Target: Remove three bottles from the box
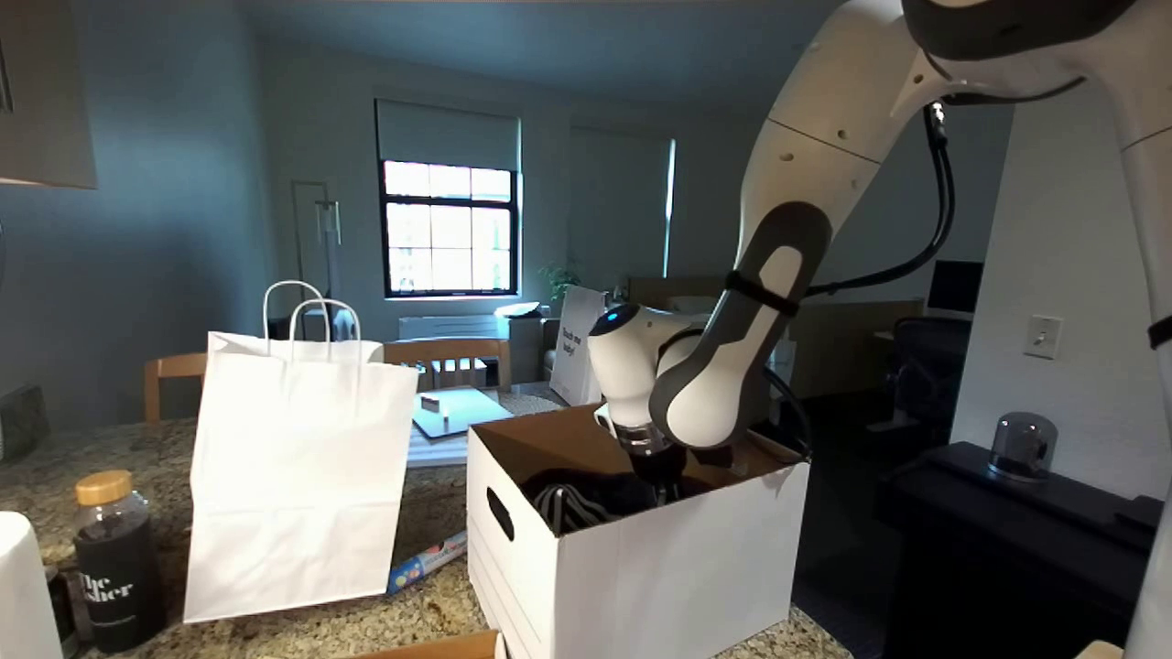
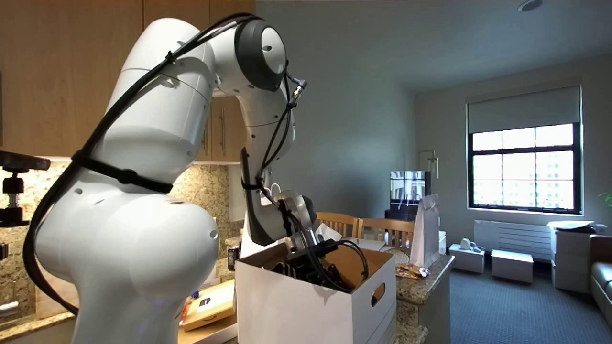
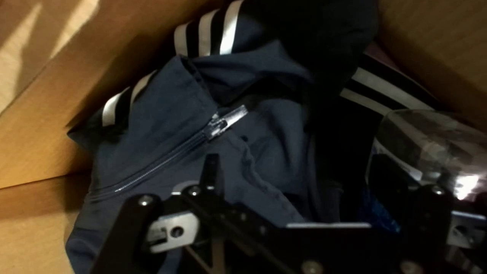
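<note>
The large white box (image 1: 678, 577) with an oval hand-hole stands on the counter; it shows in both exterior views (image 2: 296, 306). Its brown inner wall (image 3: 125, 72) shows in the wrist view. My gripper (image 3: 299, 182) is down inside the box. Its fingers are wide apart with nothing held between them. A dark blue zipped garment (image 3: 163, 152) with white stripes lies below and between the fingers. A clear shiny plastic thing (image 3: 430, 140) with blue beneath sits by the right finger; I cannot tell whether it is a bottle. No other bottle shows clearly inside the box.
A white paper bag (image 1: 302, 476) with loop handles stands beside the box. A dark bottle with a wooden lid (image 1: 114, 558) stands past it. A blue tube (image 1: 428, 560) lies between bag and box. A flat cardboard package (image 2: 210, 306) lies near the arm's base.
</note>
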You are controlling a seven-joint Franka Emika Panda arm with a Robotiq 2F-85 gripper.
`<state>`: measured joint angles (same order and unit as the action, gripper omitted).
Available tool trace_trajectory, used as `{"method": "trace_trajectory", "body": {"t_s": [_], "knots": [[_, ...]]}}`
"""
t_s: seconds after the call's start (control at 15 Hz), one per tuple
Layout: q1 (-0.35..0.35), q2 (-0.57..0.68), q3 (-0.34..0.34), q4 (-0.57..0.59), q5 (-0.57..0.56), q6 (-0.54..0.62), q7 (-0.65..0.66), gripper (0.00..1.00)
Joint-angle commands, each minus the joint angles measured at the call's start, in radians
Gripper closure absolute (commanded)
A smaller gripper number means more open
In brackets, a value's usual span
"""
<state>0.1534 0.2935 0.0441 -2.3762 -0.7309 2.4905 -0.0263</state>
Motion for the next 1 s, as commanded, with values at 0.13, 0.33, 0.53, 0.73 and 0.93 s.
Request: {"method": "trace_trajectory", "body": {"t_s": [0.13,0.33,0.53,0.73,0.93], "knots": [[0.015,-0.025,0.03,-0.027,0.009,0.015,0.029,0.0],[0.024,-0.023,0.051,-0.022,0.019,0.02,0.03,0.0],[0.034,-0.035,0.065,-0.028,0.02,0.028,0.045,0.0],[0.042,-0.049,0.08,-0.038,0.029,0.043,0.065,0.0],[0.05,-0.051,0.085,-0.042,0.028,0.06,0.089,0.0]]}}
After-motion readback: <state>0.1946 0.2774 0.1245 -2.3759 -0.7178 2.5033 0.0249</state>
